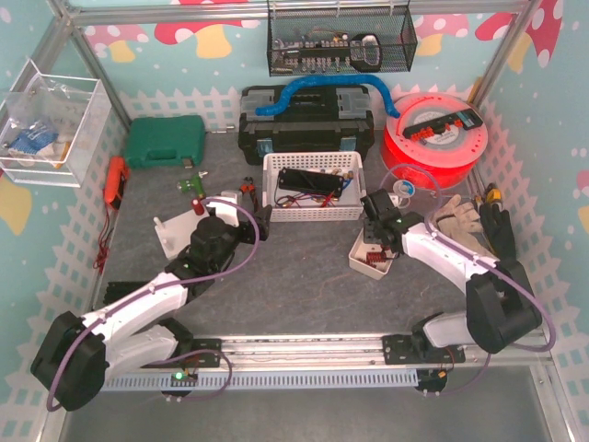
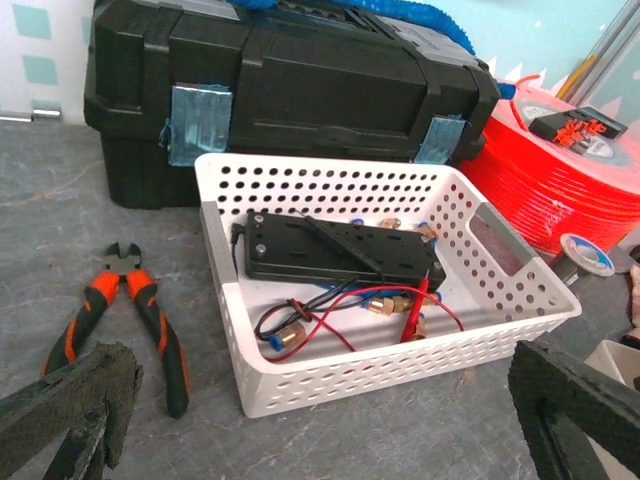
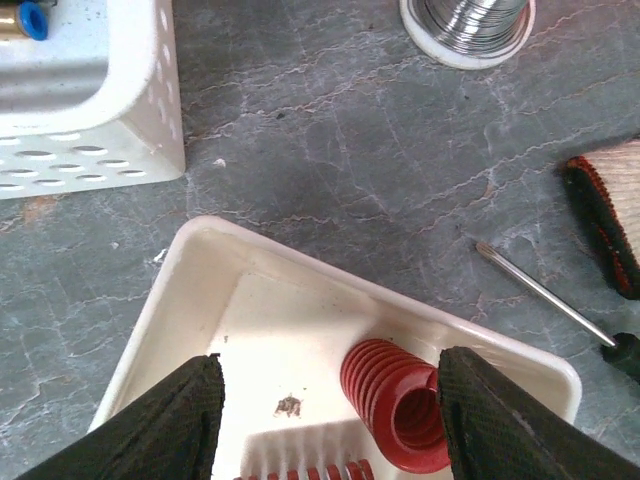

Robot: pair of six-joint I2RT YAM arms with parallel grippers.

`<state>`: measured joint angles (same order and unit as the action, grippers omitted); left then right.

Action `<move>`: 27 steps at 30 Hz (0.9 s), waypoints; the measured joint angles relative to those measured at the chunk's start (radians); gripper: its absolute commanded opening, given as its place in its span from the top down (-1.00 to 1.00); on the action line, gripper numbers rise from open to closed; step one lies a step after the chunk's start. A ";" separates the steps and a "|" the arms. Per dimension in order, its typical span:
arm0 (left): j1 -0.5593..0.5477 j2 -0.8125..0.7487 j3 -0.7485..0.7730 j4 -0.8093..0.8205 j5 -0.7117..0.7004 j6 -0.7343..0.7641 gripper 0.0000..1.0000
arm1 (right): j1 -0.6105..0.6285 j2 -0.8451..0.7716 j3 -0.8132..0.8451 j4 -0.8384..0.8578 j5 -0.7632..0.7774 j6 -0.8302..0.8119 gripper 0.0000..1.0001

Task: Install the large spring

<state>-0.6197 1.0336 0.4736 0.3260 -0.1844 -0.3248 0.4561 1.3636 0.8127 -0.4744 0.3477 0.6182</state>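
The large spring (image 3: 395, 405) lies on its side in the small white tray (image 3: 300, 265), one open end turned up towards the wrist camera. The right end effector (image 3: 328, 375) hangs over that tray released, its two dark pads apart with the spring between them and nothing clamped. The spring is not centred: it sits close against one pad (image 3: 500, 420), while bare tray floor shows between it and the other. To take it well, I judge the end effector should shift sideways until the coil is midway, sink until the pads meet the coil's widest line, and close gently. A round sprung body squeezed off-centre is likely to roll or pop out. A row of smaller red coils (image 3: 300, 470) lies in the tray just beside the spring, on the wrist's side, and the pads should keep off it. The tray's raised wall hems the spring in on the far side, so the safe way out looks to be straight up, not a drag across. Beyond the tray, open grey worktop (image 3: 350, 130) shows. A perforated basket (image 3: 90, 120) stands near one far corner and a solder spool (image 3: 467, 25) farther off. A screwdriver (image 3: 545, 300) and a glove (image 3: 610, 215) lie near the tray's other side. The left end effector (image 2: 320, 420) is fully released, holding nothing, well apart from the tray by the basket's opposite end.
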 measured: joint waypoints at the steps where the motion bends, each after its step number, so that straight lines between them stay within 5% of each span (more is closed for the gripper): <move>1: 0.000 0.000 0.000 0.000 0.000 0.000 -0.98 | 0.000 -0.002 0.000 -0.001 0.004 0.000 -0.22; 17: -0.005 -0.005 0.000 -0.001 -0.008 0.004 -0.98 | 0.000 0.092 0.000 -0.030 0.052 0.009 -0.25; 27: -0.010 -0.005 0.000 -0.001 -0.013 0.008 -0.98 | 0.000 0.101 0.000 -0.018 0.039 0.019 0.05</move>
<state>-0.6300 1.0283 0.4736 0.3252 -0.1974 -0.3168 0.4561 1.4643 0.8131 -0.4919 0.3862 0.6373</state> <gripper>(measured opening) 0.992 0.511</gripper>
